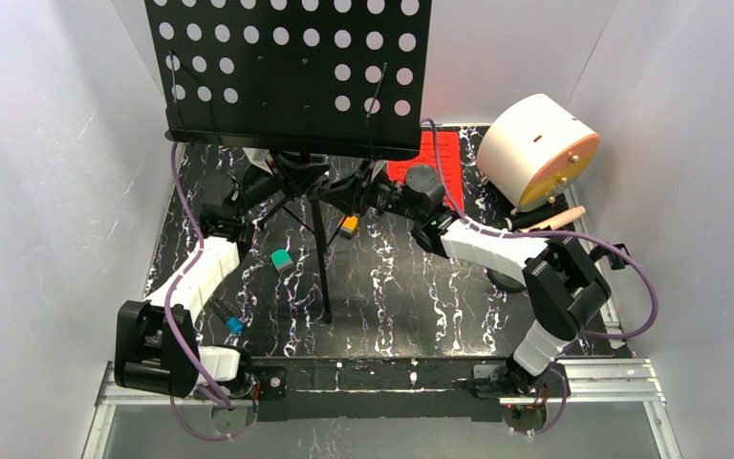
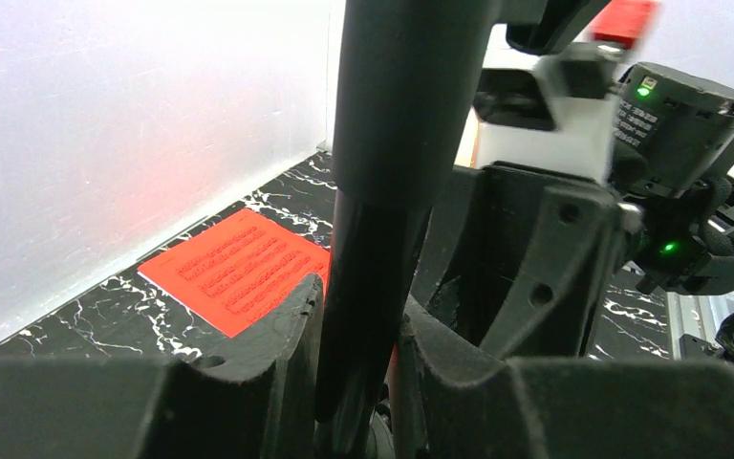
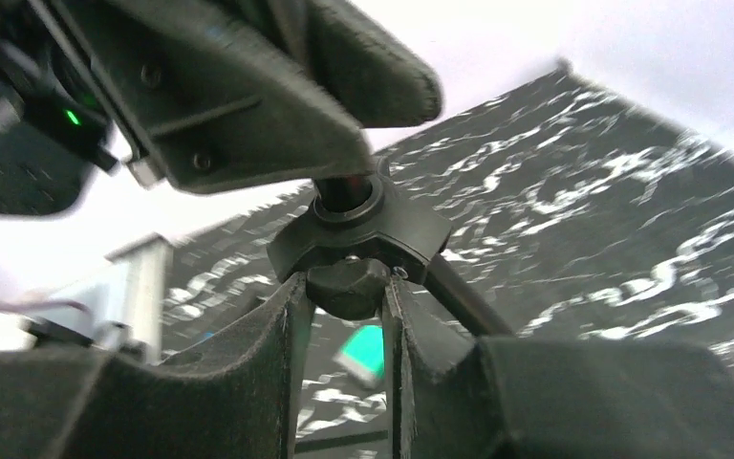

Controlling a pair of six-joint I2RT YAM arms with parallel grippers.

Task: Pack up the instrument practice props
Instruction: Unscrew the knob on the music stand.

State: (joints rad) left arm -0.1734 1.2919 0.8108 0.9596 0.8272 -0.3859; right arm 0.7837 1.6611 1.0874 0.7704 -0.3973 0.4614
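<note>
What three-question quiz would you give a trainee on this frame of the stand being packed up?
1. True or false: the left hand grips the music stand's pole.
2. The knob on the tripod collar is: A between the fingers of the right hand; B untouched; C out of view.
3. Where does the red sheet lie?
Key: 1 true; 2 A; 3 flat on the table, at its far edge.

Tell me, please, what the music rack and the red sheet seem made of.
The music rack: likely painted sheet metal, matte black; thin, rigid, punched with round holes. The red music sheet: probably paper, matte; lies flat, thin, with printed lines.
</note>
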